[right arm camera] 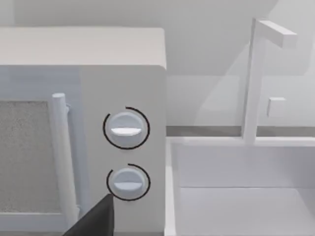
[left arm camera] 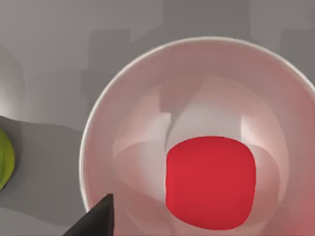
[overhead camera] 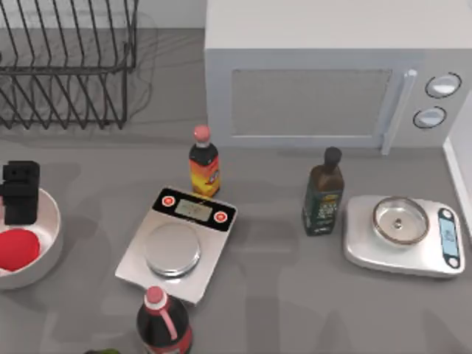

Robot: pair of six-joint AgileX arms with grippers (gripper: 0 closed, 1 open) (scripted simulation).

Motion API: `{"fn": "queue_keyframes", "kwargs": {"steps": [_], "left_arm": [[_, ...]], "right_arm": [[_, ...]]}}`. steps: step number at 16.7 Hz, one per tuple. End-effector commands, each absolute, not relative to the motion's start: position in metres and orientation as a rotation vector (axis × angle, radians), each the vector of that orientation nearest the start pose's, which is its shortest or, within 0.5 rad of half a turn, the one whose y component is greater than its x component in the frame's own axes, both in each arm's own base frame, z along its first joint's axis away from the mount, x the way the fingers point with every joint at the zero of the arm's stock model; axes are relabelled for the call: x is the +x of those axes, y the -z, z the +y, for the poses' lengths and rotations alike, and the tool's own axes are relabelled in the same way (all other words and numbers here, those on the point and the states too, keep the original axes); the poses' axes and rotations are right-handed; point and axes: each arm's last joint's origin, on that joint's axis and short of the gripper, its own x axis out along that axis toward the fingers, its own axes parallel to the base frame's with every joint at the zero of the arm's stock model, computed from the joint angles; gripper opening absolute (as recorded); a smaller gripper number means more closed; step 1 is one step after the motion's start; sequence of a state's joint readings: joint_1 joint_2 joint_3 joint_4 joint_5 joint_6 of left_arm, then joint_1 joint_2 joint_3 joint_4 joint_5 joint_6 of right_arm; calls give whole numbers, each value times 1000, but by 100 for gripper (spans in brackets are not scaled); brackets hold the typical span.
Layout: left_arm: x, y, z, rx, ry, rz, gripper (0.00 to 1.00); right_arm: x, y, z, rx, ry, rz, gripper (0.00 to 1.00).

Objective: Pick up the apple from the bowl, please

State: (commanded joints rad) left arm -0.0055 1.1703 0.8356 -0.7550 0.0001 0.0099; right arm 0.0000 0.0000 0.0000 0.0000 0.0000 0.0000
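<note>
The red apple [overhead camera: 16, 248] lies in the white bowl [overhead camera: 49, 221] at the table's left edge. My left gripper [overhead camera: 21, 193] hangs over the bowl's far rim, just behind the apple, and holds nothing. In the left wrist view the apple [left arm camera: 210, 182] rests on the floor of the bowl [left arm camera: 123, 98], with one dark fingertip [left arm camera: 98, 221] over the near rim, off to the side and apart from the fruit. The right wrist view has a dark fingertip [right arm camera: 97, 219] in front of the microwave [right arm camera: 123, 64].
A scale with red buttons [overhead camera: 177, 240] stands mid-table, with a red-capped bottle [overhead camera: 203, 164] behind it and another [overhead camera: 164, 321] in front. A dark bottle [overhead camera: 323, 193], a silver scale with steel dish [overhead camera: 402, 232], a microwave [overhead camera: 317, 74] and a wire rack [overhead camera: 66, 59] stand farther off. Beside the bowl lies a green thing [left arm camera: 4, 157].
</note>
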Motion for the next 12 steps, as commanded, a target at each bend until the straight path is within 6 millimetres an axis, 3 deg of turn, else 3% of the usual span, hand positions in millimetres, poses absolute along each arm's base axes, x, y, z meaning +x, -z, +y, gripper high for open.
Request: {"fn": "queue_keyframes", "kwargs": {"steps": [3,6,12], "left_arm": [[260,-219,0,13,12,1330,100],[287,-206,0,15,15,1493,100],[300,-199,0,16,16,1571,100]], "right_arm": [[106,-160,-1,0,0,0,100],[106,-160,-1,0,0,0,100],[106,-160,-1,0,0,0,100]]}}
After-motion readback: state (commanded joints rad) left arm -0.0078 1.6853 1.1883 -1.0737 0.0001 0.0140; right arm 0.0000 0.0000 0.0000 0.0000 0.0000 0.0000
